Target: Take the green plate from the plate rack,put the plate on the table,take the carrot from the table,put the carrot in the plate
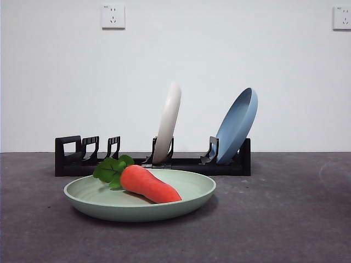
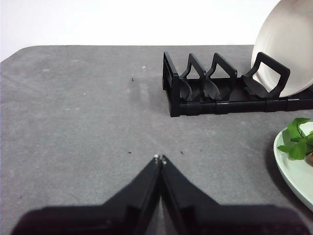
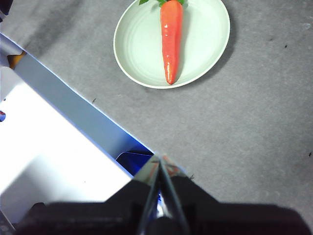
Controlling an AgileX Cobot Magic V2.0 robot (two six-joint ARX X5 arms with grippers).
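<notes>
The green plate [image 1: 98, 198] lies flat on the dark grey table [image 1: 285, 219] in front of the plate rack [image 1: 68, 156]. The carrot [image 1: 149, 184] lies in the plate, its leaves toward the rack. The right wrist view shows the plate [image 3: 205, 36] and the carrot [image 3: 171, 39] from above. The left wrist view shows the plate's edge [image 2: 293, 171], the leaves [image 2: 297, 142] and the rack [image 2: 205, 93]. My left gripper [image 2: 160, 158] is shut and empty above bare table, away from the rack. My right gripper [image 3: 159, 157] is shut and empty, well back from the plate.
A cream-white plate [image 1: 168, 121] and a blue plate [image 1: 237, 125] stand in the rack. The rack's slots at the handle end hold nothing. A white and blue panel [image 3: 54, 147] runs along the table's edge under my right gripper. No arm shows in the front view.
</notes>
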